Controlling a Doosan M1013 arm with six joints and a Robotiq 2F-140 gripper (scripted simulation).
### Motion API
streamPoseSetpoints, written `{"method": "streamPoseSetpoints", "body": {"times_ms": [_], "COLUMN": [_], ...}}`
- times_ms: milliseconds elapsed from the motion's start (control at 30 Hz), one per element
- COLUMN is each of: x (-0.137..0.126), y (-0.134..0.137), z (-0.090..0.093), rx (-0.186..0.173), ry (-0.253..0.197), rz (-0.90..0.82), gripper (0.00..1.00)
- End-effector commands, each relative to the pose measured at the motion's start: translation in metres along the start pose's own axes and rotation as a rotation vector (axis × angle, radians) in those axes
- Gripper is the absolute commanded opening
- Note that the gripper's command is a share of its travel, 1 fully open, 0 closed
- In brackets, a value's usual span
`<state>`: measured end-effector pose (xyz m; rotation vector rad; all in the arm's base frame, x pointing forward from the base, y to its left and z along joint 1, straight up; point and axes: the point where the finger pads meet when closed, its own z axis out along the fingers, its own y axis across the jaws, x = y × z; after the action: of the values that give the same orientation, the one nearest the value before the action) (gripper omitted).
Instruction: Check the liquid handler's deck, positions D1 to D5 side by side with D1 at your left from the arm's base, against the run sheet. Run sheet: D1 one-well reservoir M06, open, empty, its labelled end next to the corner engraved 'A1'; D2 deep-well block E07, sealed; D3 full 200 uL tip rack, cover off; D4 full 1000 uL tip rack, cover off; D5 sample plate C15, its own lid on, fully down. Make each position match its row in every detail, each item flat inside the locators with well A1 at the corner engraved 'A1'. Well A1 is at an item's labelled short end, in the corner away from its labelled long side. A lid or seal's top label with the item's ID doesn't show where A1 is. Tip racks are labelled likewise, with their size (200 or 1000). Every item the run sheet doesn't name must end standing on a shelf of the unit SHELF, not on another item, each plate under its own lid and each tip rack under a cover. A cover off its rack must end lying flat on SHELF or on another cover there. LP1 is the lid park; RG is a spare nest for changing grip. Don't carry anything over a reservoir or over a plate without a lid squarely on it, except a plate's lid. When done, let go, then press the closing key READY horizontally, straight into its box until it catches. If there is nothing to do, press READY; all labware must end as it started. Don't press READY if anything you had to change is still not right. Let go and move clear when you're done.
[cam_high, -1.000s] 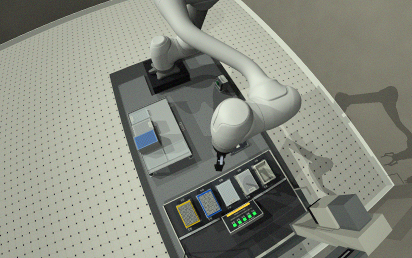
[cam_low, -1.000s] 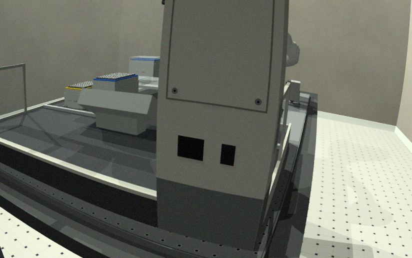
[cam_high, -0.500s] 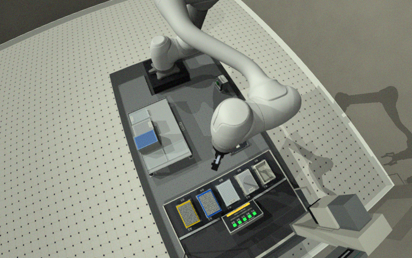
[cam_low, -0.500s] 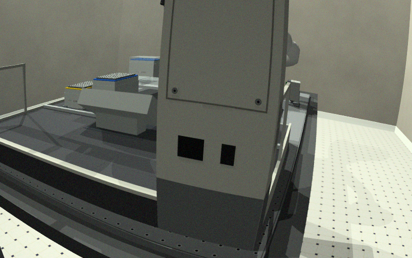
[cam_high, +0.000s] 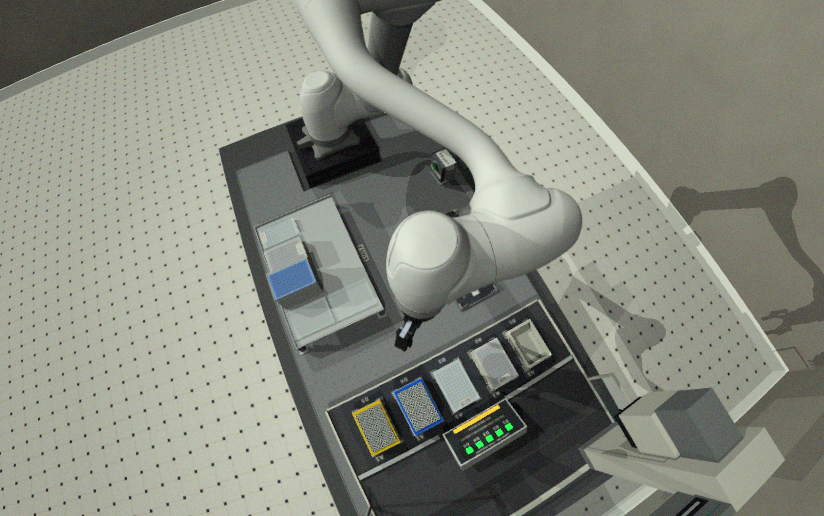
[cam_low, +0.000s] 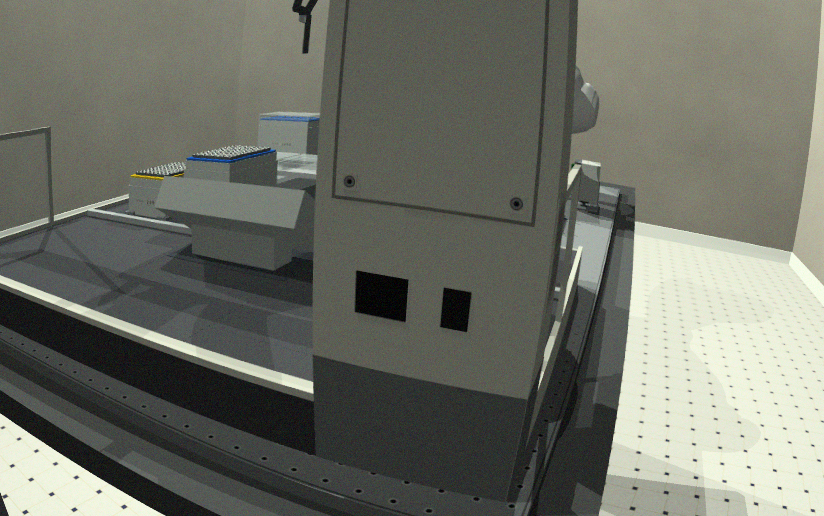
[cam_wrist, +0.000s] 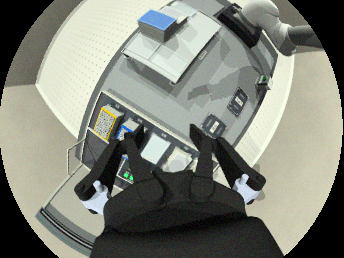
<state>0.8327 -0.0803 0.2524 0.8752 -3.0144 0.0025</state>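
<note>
My gripper (cam_high: 402, 340) (cam_low: 302, 18) (cam_wrist: 166, 130) is open and empty. It hangs in the air over the table, just short of the deck (cam_high: 557, 344). Five items stand side by side on the deck. They are an open clear reservoir (cam_high: 527, 345), a lidded or sealed clear item (cam_high: 492, 363), a white plate (cam_high: 454, 384) (cam_wrist: 158, 149), a blue-rimmed tip rack (cam_high: 417, 405) (cam_low: 231, 155) (cam_wrist: 126, 133) and a yellow-rimmed tip rack (cam_high: 375, 427) (cam_low: 159, 170) (cam_wrist: 107, 121). Both racks have their covers off. I cannot read any labels.
The shelf unit (cam_high: 349, 283) (cam_wrist: 175, 57) holds two pale plates (cam_high: 278, 230) (cam_high: 285, 254) and a blue-topped covered rack (cam_high: 291, 279) (cam_low: 288, 130) (cam_wrist: 159, 21). The READY box (cam_high: 443, 164) stands behind the arm's elbow. A status panel (cam_high: 484, 434) sits in front of the deck. A grey tower (cam_low: 437, 182) blocks most of the exterior view.
</note>
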Motion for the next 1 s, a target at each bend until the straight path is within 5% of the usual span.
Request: {"method": "streamPoseSetpoints", "body": {"times_ms": [0,967], "x": [0.007,0.070], "y": [-0.010,-0.101], "z": [-0.001,-0.001], "rx": [0.001,0.001], "ry": [-0.002,-0.002], "rz": [0.000,0.137], "gripper": [0.66,0.66]}}
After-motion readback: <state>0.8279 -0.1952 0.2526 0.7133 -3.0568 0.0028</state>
